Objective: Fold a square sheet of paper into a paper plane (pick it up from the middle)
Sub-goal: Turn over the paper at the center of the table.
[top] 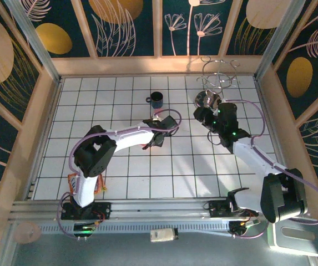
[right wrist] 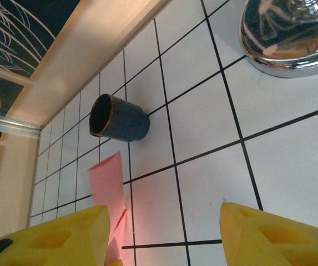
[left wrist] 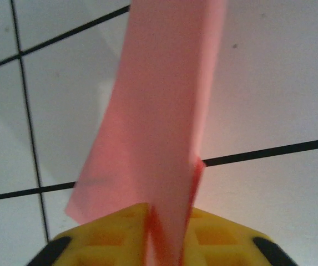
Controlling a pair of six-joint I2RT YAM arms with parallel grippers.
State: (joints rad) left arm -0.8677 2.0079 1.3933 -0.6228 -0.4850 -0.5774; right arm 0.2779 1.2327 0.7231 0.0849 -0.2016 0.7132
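Against glossy tiles (left wrist: 275, 83), the paper plane (left wrist: 164, 111) looks smooth.

White gridded worktop (top: 125, 177), two things sitting on the far tiles.

Here's the worktop, white tiles ruled with black lines, boxed in by a pale wooden rim. Up at the far side sits a dark blue mug (right wrist: 117, 119), handle pointing left in the top view. To its right, a few bare tiles between them, there's a shiny chrome base (right wrist: 289, 44) planted on the tiles. And the pink paper plane (right wrist: 107, 183) stands over the middle squares; can't tell whether it's touching the surface.
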